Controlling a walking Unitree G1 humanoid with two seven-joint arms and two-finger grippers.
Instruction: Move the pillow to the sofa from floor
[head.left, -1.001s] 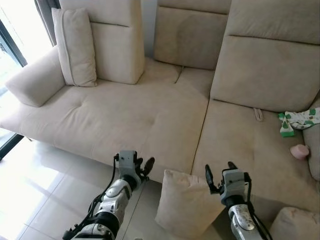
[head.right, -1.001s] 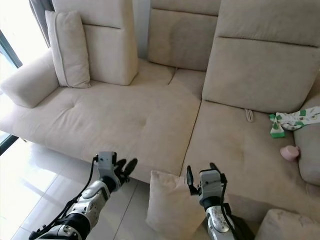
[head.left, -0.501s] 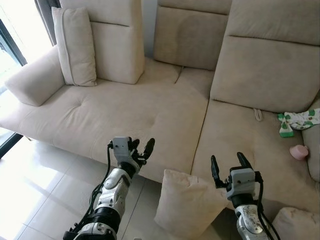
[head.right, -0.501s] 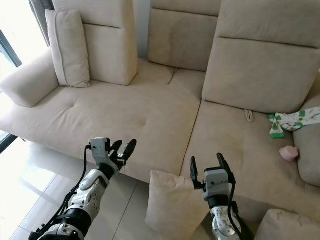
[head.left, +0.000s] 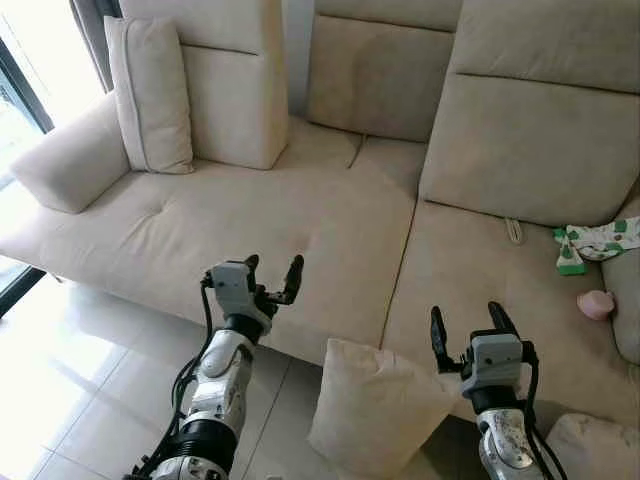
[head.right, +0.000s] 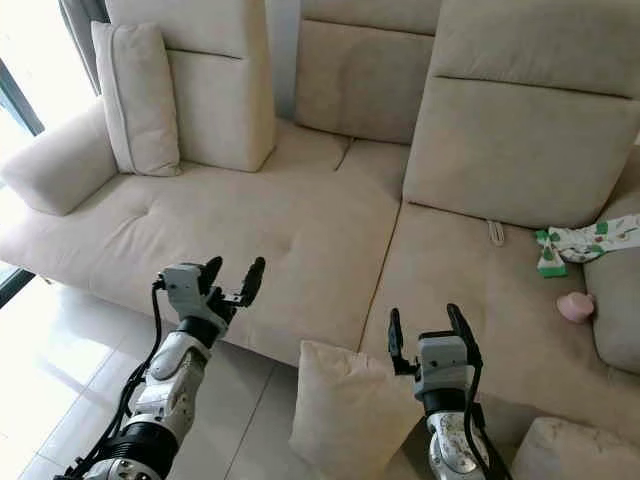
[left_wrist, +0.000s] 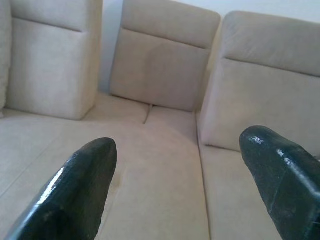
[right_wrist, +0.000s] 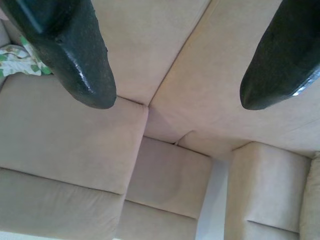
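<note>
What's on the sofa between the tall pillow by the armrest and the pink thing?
Mostly bare sofa seat lies between the pillow and the pink thing, plus a green-and-white cloth beside the pink thing, in the eye views.

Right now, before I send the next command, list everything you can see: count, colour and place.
Sofa: one, beige, L-shaped, directly ahead.
Floor pillow: one, beige, upright on the floor against the sofa's front edge, between the arms.
Sofa pillow: one, beige, upright on the seat's left end by the armrest.
Patterned cloth: one, white and green, on the right seat.
Pink object: one, small, right seat below the cloth.
Floor: light glossy tiles, left foreground.
Left gripper: fingers open, raised over the seat's front edge.
Right gripper: fingers open, above the floor pillow's right corner.
</note>
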